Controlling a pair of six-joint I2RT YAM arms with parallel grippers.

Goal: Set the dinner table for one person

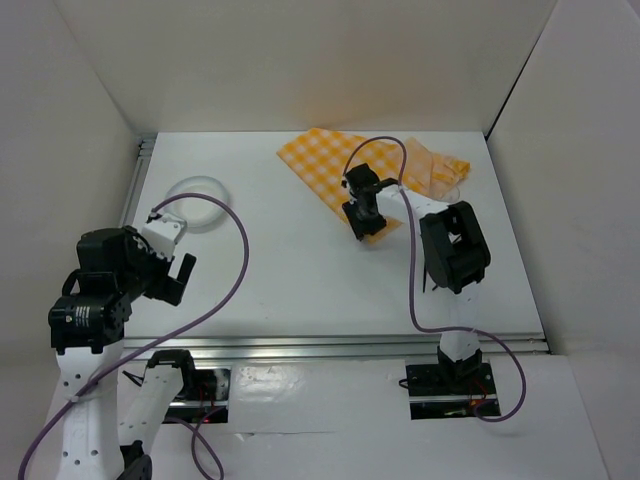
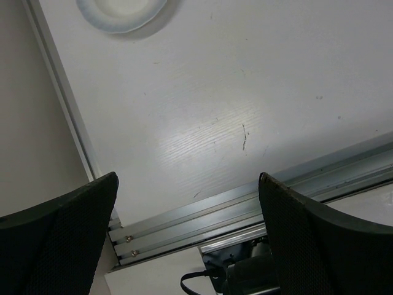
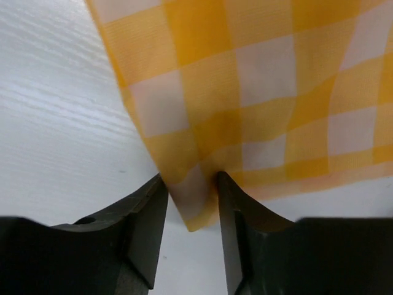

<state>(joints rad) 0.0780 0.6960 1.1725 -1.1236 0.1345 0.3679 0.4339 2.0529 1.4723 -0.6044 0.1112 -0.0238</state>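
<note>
The right gripper [image 3: 190, 206] pinches only the checked cloth's [image 3: 258, 92] corner between its fingers [image 3: 144, 215]; that thin hold may slip; left gripper [image 2: 187, 236] hangs spread

The left gripper [image 2: 187, 236], spread wide, hangs over the dinner table [image 2: 215, 110]; a pale plate [image 2: 120, 12] lies beyond.

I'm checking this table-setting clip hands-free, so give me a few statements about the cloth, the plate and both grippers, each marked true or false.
1. The right gripper has a corner of the checked cloth between its fingers. True.
2. The left gripper holds the plate. False: it is open and empty, apart from the plate.
3. The plate sits on the cloth. False: it rests on the bare dinner table, left of the cloth.
4. The cloth is yellow and white. True.
</note>
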